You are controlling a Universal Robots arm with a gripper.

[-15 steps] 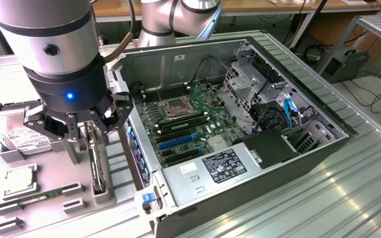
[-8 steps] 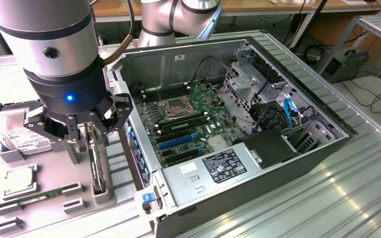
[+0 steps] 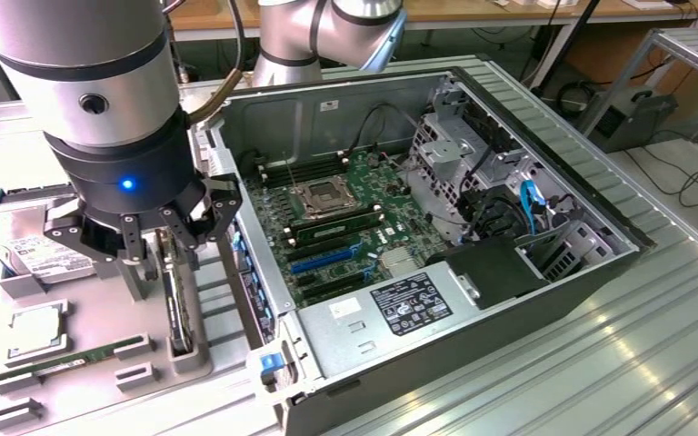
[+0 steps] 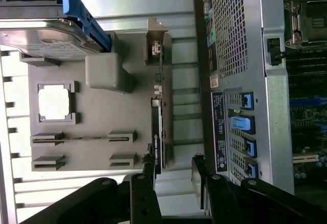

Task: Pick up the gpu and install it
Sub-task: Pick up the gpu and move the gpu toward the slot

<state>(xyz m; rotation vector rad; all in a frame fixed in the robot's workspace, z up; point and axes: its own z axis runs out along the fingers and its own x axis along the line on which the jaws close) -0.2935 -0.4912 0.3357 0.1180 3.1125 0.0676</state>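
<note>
GPU (image 3: 177, 309) stands on edge in a slot of the grey tray (image 3: 197, 361) directly beneath the claw (image 3: 177, 243). It is a thin dark card with a silver bracket (image 4: 156, 45) at the end farther from the fingers. The claw is spread wide and grips nothing. The arm (image 3: 94, 100) hides the card's upper end in the exterior view. One fingertip (image 4: 147, 175) perhaps brushes its edge.

The gripper (image 3: 164, 257) hangs with fingers spread directly over the gpu (image 3: 178, 309), which stands on edge in a grey holder tray (image 3: 194, 359). Just beside it, to the exterior view's right, an open computer case (image 3: 592, 272) lies on the table (image 3: 592, 372), motherboard (image 3: 343, 227) exposed
</note>
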